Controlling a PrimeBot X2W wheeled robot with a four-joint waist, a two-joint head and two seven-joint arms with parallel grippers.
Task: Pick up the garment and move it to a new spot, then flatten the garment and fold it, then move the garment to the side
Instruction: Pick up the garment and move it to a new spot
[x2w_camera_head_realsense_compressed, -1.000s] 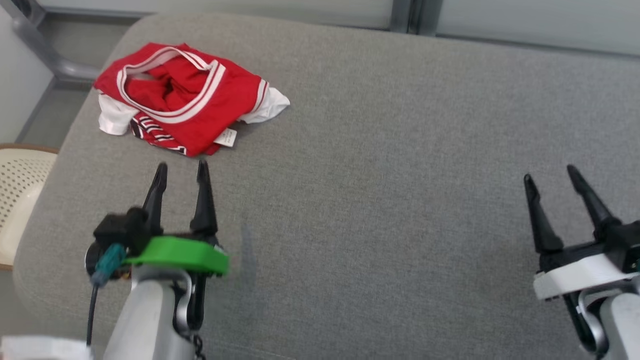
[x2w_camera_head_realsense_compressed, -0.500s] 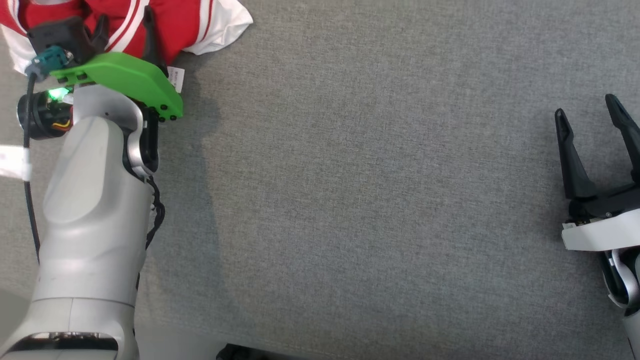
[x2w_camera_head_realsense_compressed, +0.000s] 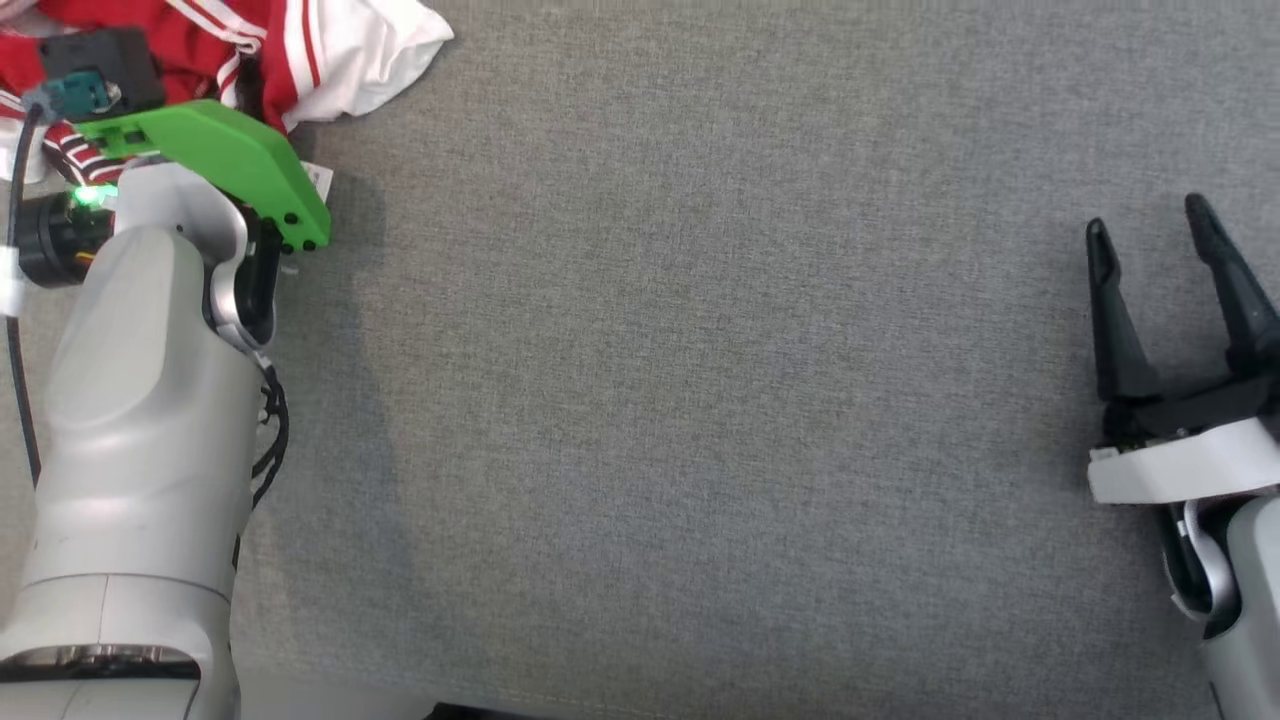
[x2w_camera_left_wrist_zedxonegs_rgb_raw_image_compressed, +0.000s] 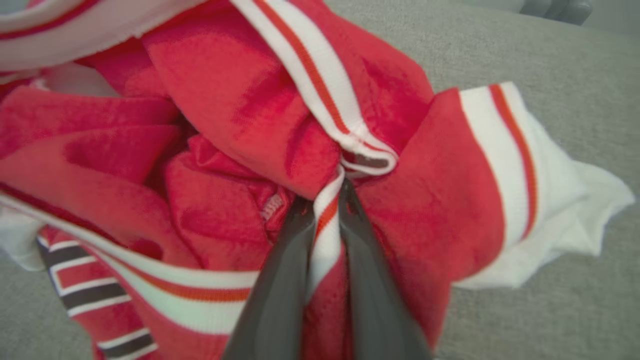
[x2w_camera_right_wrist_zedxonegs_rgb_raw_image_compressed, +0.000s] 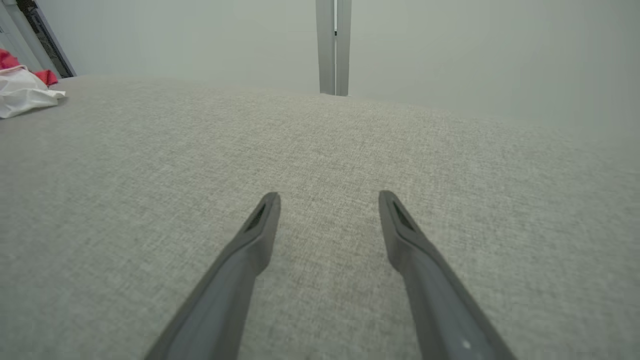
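Observation:
The garment (x2w_camera_head_realsense_compressed: 340, 45) is a red jersey with white and red striped trim, crumpled at the far left of the grey cushion. In the left wrist view my left gripper (x2w_camera_left_wrist_zedxonegs_rgb_raw_image_compressed: 325, 192) is shut on a fold of the garment (x2w_camera_left_wrist_zedxonegs_rgb_raw_image_compressed: 225, 115), with white and red trim pinched between its two dark fingers. In the head view the green wrist mount (x2w_camera_head_realsense_compressed: 200, 150) hides those fingers. My right gripper (x2w_camera_head_realsense_compressed: 1146, 216) stands open far to the right, low over bare fabric; its wrist view shows the right gripper (x2w_camera_right_wrist_zedxonegs_rgb_raw_image_compressed: 328, 196) with nothing between the fingers and the garment (x2w_camera_right_wrist_zedxonegs_rgb_raw_image_compressed: 20, 90) far off at the left.
The grey cushion (x2w_camera_head_realsense_compressed: 700, 350) stretches wide between the two arms. Its front edge runs along the bottom of the head view. A pale wall with a vertical metal strip (x2w_camera_right_wrist_zedxonegs_rgb_raw_image_compressed: 332, 47) rises beyond the cushion's far edge.
The head camera has tilted down and closer. My left arm reached forward onto the garment and its jaws closed on a fold, bunching the cloth. The right gripper stayed open.

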